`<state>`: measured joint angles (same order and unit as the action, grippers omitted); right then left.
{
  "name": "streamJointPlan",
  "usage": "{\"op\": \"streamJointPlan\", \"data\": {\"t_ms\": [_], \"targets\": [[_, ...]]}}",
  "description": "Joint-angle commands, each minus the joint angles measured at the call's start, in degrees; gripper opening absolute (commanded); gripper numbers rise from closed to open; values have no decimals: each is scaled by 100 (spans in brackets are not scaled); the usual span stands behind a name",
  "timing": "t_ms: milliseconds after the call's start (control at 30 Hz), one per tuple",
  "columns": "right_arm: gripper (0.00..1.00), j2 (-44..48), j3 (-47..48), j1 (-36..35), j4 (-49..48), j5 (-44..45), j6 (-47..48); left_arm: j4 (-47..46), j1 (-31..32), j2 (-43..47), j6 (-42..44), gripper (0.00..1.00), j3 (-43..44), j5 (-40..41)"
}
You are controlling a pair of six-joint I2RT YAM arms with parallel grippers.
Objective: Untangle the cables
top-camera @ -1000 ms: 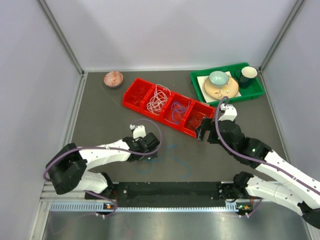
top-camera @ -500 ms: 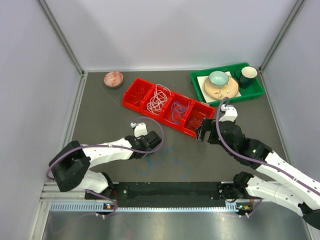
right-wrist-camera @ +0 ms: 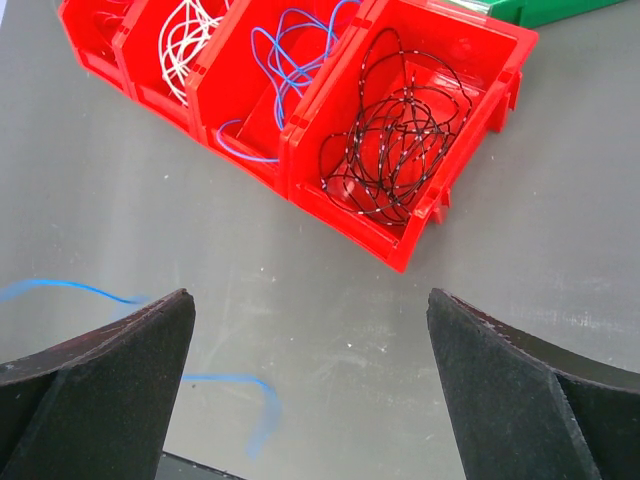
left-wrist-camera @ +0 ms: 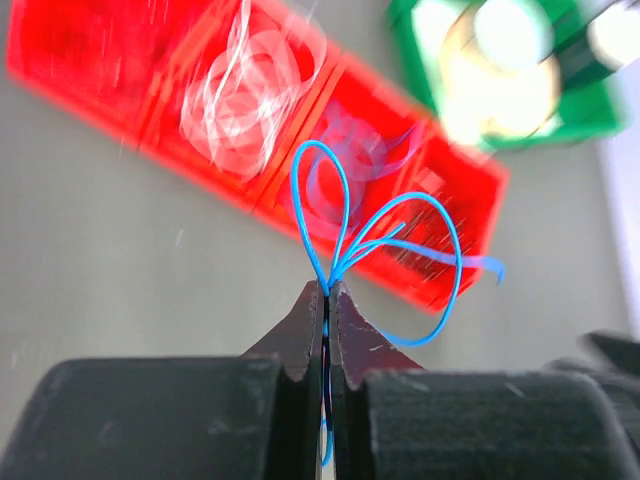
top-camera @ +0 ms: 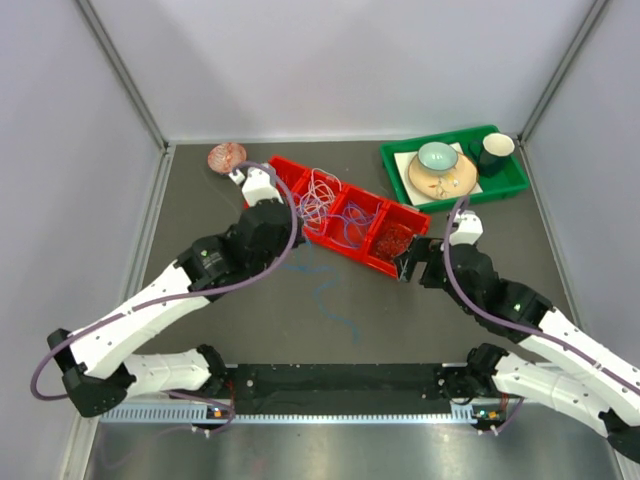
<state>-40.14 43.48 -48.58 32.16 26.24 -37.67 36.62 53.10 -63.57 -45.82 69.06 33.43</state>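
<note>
Left wrist view, looping blue cable [left-wrist-camera: 345, 235], pinched between fingers [left-wrist-camera: 308, 335]

Left arm [top-camera: 210, 262] swung from lower centre up to red tray [top-camera: 415, 215], upper centre. Left claw [left-wrist-camera: 327, 292] snapped closed, pinching blue cable [left-wrist-camera: 297, 195], lifted off surface [top-camera: 380, 310].

**Item count: tabletop inventory**

You have two grippers: the left gripper [left-wrist-camera: 328, 292] and the right gripper [right-wrist-camera: 308, 310]. Count one red tray [right-wrist-camera: 303, 150] with four compartments. Three cable bundles show in it: one white bundle [right-wrist-camera: 190, 35], one blue bundle [right-wrist-camera: 290, 50], one black bundle [right-wrist-camera: 395, 130]. The fourth compartment's contents cannot be counted from these views. Add one reddish bowl on the tabletop and one separate blue cable [left-wrist-camera: 340, 265] hanging from the left gripper. One green tray [top-camera: 480, 193] carries one bowl [top-camera: 437, 156], one cup [top-camera: 495, 150] and one round plate [top-camera: 445, 182].
</note>
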Motion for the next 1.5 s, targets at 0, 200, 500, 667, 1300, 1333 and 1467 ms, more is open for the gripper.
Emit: {"op": "streamJointPlan", "data": {"t_ms": [0, 200, 500, 667, 1300, 1333, 1467], "targets": [[98, 68, -68, 41, -175, 127, 14, -417, -45, -269, 890, 0, 705, 173], [98, 33, -86, 50, -184, 127, -30, -814, -230, -919, 1172, 0, 1601, 348], [98, 138, -42, 50, -158, 145, 49, -1289, -458, -1790, 1831, 0, 2849, 463], [97, 165, 28, 41, -105, 241, -3, -1596, -573, -2281, 2147, 0, 3420, 287], [98, -72, 160, 50, -35, 417, -65, -1860, -1293, -3645, 2368, 0, 4731, -354], [98, -90, 160, 50, -35, 400, -74, -1886, -1311, -3671, 2350, 0, 4748, -381], [99, -187, 116, 50, -52, 408, -118, -1922, -1373, -3759, 2288, 0, 4863, -539]]}}
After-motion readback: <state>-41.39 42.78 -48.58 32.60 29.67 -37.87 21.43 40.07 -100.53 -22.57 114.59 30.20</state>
